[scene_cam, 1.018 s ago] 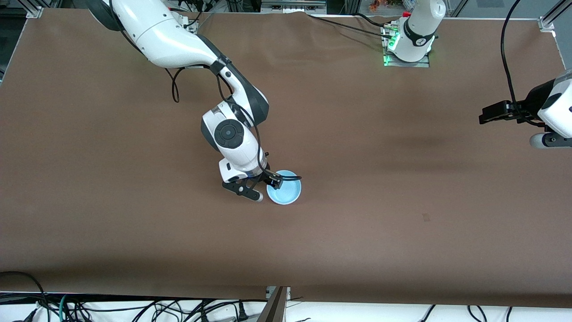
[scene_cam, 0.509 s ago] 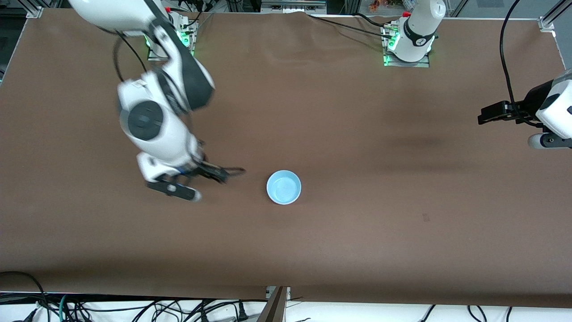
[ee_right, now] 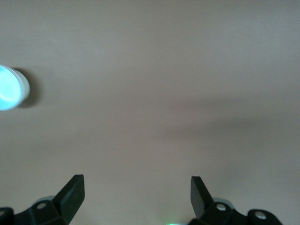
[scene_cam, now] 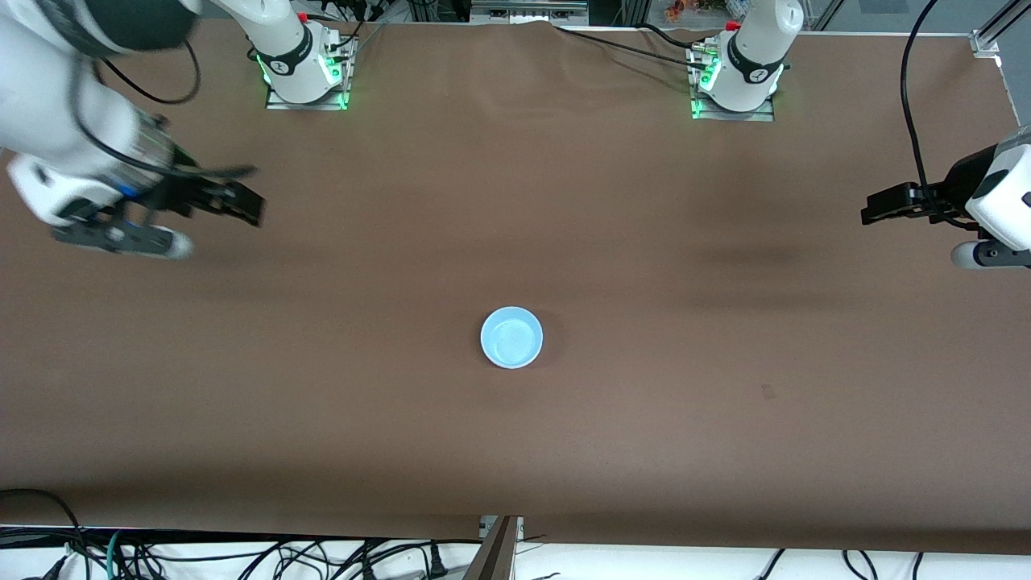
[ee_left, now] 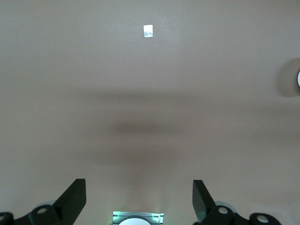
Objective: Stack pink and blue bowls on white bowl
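The small round light sky-blue plastic bowl stood upright on the brown paper-covered counter, about midway between my two arms' ends and nearer to the front camera than either arm base. Its smooth inside was bare. Whether the pale pink bowl and the plain white bowl sat beneath it I could not tell; only the blue rim and hollow showed from above.

My right gripper hung in the air over bare counter at the right arm's end, well apart from the blue bowl. In the right wrist view its two black fingers stood wide apart with nothing between them, and the blue bowl showed at that picture's edge, cut off by the frame.

My left gripper waited over bare counter at the left arm's end, also well apart from the bowl. In the left wrist view its black fingers were spread wide and held nothing. A small pale square mark lay on the counter under that camera, and a sliver of a round rim sat at the picture's edge, too little of it in view to name.
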Robot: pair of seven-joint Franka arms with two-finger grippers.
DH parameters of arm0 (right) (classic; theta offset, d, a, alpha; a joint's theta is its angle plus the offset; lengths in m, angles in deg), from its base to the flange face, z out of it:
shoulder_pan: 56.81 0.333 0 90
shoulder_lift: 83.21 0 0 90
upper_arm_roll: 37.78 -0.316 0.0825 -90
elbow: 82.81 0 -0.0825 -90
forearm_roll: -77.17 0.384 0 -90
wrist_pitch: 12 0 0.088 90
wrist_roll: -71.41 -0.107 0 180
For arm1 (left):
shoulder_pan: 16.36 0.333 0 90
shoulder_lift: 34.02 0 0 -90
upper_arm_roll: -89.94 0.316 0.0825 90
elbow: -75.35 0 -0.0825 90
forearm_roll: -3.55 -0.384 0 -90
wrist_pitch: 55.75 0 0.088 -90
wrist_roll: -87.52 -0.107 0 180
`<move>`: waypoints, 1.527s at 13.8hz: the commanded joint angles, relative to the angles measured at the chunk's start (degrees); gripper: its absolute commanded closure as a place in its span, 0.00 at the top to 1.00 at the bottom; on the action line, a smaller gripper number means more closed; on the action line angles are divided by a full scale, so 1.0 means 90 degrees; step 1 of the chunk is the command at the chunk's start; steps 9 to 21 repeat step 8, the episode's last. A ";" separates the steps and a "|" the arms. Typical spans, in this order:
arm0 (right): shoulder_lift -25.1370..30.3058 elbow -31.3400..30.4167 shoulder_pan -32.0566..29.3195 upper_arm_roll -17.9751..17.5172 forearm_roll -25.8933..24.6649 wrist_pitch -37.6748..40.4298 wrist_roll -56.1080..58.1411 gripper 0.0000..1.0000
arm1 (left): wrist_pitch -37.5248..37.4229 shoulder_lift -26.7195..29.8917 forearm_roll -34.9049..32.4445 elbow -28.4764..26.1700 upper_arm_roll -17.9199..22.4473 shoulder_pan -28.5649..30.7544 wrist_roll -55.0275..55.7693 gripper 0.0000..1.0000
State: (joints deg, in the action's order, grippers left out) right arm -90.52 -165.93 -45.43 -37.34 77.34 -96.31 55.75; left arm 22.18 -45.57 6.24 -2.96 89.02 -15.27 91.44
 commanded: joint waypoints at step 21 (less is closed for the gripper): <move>0.0362 -0.0178 -0.0044 0.0566 0.0029 -0.0173 0.1174 1.00 | -0.0036 -0.0055 -0.0074 0.0166 -0.0026 0.0015 -0.0143 1.00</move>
